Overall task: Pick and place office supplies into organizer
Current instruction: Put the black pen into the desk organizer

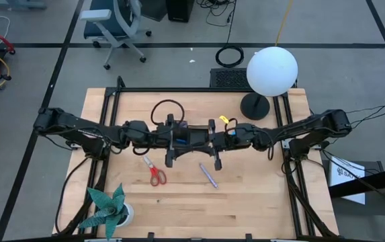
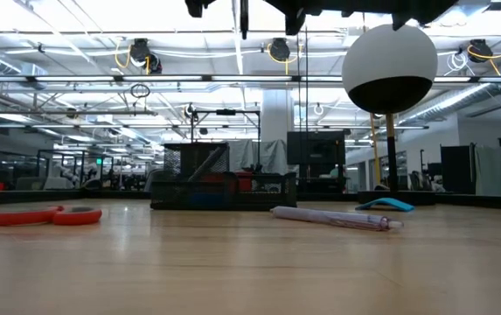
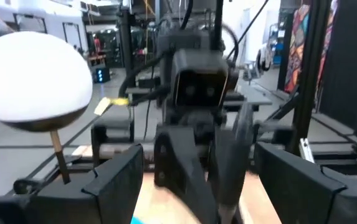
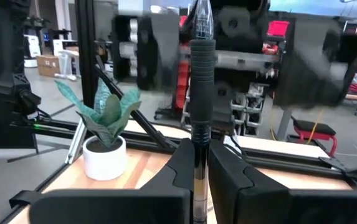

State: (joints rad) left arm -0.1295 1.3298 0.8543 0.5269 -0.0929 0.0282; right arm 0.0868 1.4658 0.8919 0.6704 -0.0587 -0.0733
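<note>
My right pincer was clenched on a pen, which stood up between the fingers in my right wrist view. In the high view that pincer sat just right of centre, with my left pincer facing it just left of centre, fingers released and holding nothing. Both hung over the middle of the table. The organizer was a black tray that showed in the centre of the low view, well back on the worktop; from above, it showed at the far edge, just left of the lamp.

The scissors lay below and left of centre in the high view, and a purple pen lay below and right of centre, both apart from the tray. In the low view a small blue piece rested right of centre, near the lamp pole.

The risks, as I judged them: the pen was gripped low on its barrel, so it might tilt or slip as I lowered it, and land across a divider or outside the tray. My two pincers were very close; any sideways drift could knock one against the other and jar the pen loose. I could not tell which compartment, if any, lay beneath the pen, so a blind release could miss. The plant at lower left was well clear.
</note>
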